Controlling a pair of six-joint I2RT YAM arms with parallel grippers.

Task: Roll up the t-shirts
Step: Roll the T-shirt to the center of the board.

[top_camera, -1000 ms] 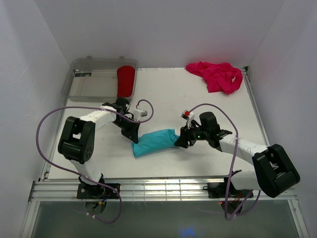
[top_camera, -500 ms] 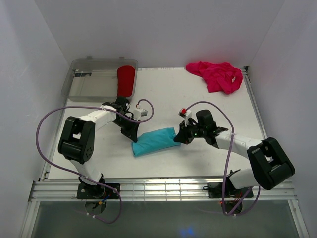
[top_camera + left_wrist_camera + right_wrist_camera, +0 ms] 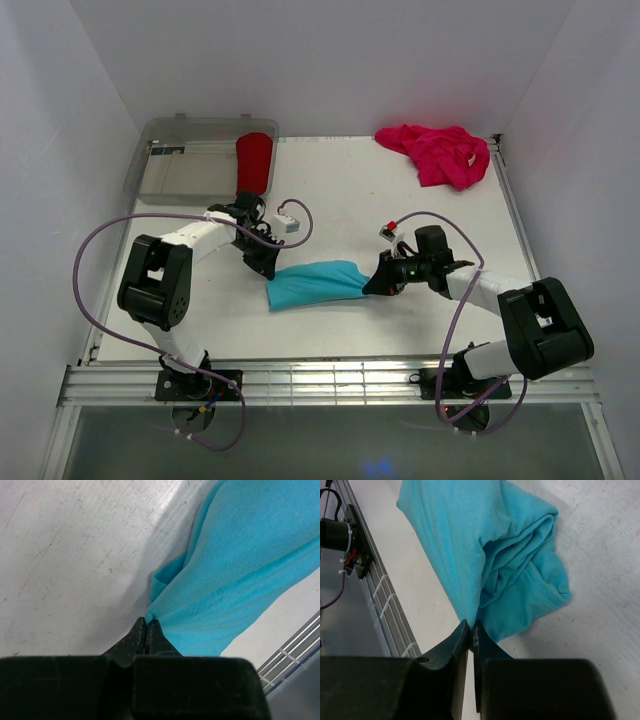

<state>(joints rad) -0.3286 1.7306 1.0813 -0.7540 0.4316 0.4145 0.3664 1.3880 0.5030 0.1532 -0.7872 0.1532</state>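
The turquoise t-shirt (image 3: 315, 284) lies rolled into a long bundle on the table between my arms. My left gripper (image 3: 268, 270) is shut on its left end; in the left wrist view the tips (image 3: 146, 628) pinch a fold of the turquoise cloth (image 3: 240, 575). My right gripper (image 3: 375, 285) is shut on its right end; in the right wrist view the tips (image 3: 471, 629) pinch the edge of the cloth (image 3: 470, 550), with folded layers showing. The magenta t-shirt (image 3: 440, 152) lies crumpled at the far right. The red t-shirt (image 3: 254, 163) sits rolled in the bin.
A clear plastic bin (image 3: 185, 170) stands at the far left corner of the white table (image 3: 340, 200). The table's front rail (image 3: 330, 380) runs along the near edge, also visible in the right wrist view (image 3: 375, 595). White walls enclose the sides.
My right gripper has moved right and slightly nearer with the shirt's end, stretching the turquoise roll longer. My left gripper has stayed at the left end.
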